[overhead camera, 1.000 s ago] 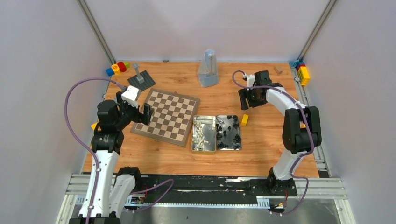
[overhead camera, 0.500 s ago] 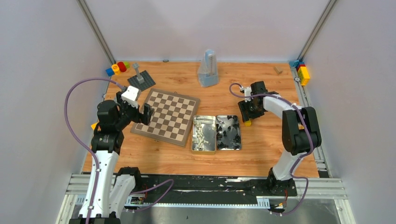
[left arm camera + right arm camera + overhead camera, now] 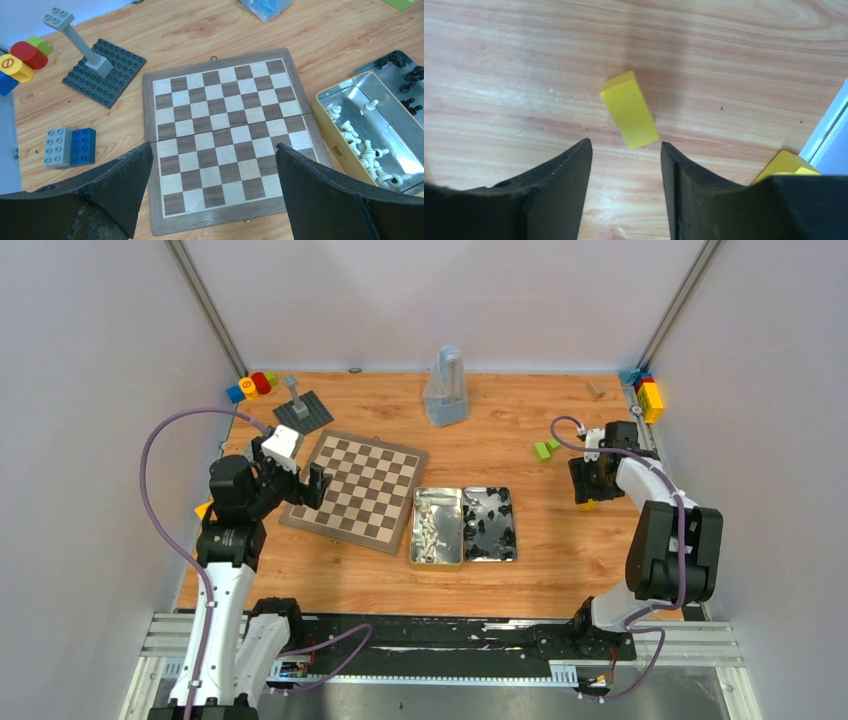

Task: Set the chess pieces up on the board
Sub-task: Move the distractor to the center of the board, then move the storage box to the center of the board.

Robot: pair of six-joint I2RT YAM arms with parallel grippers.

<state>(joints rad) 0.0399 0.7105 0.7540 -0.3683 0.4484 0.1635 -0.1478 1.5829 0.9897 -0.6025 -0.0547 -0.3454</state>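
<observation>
The chessboard lies left of centre with no pieces on it; it also fills the left wrist view. The cream pieces lie in one metal tin and the black pieces in the tin beside it, right of the board. My left gripper hovers open and empty over the board's left edge, fingers wide apart. My right gripper is open and empty at the table's right side, just above a yellow block lying on the wood ahead of its tips.
A green block lies behind the right gripper. A grey studded plate with a post and coloured blocks sit back left. A translucent blue object stands at the back. Blue and grey bricks lie left of the board.
My right gripper has swung from beside the black tin to the table's right side, and the yellow block has moved there with it. The green block now shows. The left arm is still.
</observation>
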